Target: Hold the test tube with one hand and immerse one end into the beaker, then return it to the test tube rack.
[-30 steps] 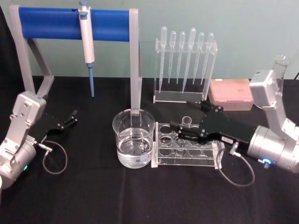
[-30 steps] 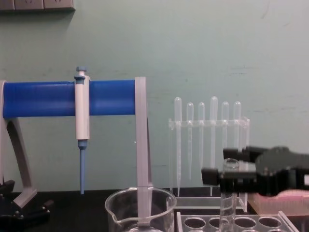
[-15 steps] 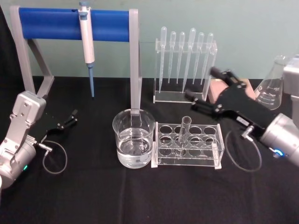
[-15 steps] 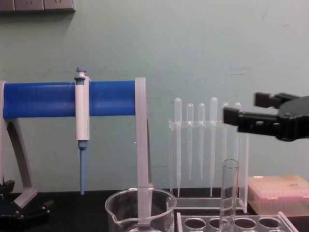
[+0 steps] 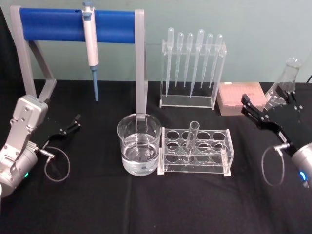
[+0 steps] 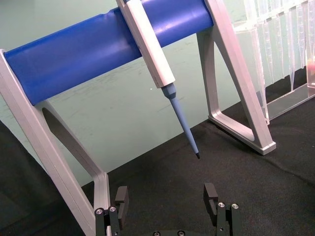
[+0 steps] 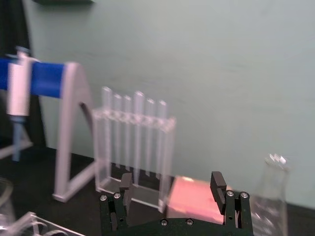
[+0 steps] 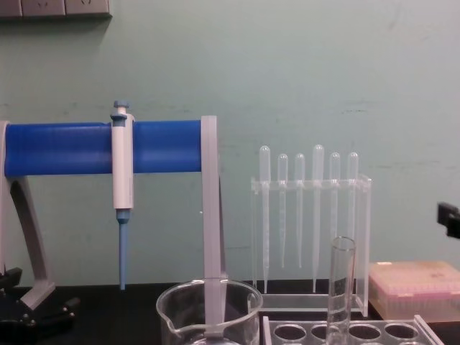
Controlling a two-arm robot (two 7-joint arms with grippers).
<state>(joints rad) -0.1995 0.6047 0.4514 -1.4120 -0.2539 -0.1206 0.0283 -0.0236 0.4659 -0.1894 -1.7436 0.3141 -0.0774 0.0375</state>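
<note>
Right gripper [image 5: 267, 110] sat well to the right of the tube rack [image 5: 196, 151], jaws apart and empty, near the pink tip box [image 5: 241, 97] and the conical flask [image 5: 285, 83]. Judged: an unloaded hand this far off suits the "return" part of the task, tube set down and released.

Test tube [image 5: 191, 140] stood in a middle hole of the rack, just right of the beaker [image 5: 139, 145] but not touching it. Long axis near vertical, rimmed mouth up, round end down in the rack; in the head view it leaned slightly, in the chest view [image 8: 340, 286] it read as upright. Rack holes keep it standing unaided.

Beaker held clear liquid, roughly a third full.

Left gripper [image 5: 68, 126] was parked at the far left near the blue stand [image 5: 75, 24], jaws apart, holding nothing.
</note>
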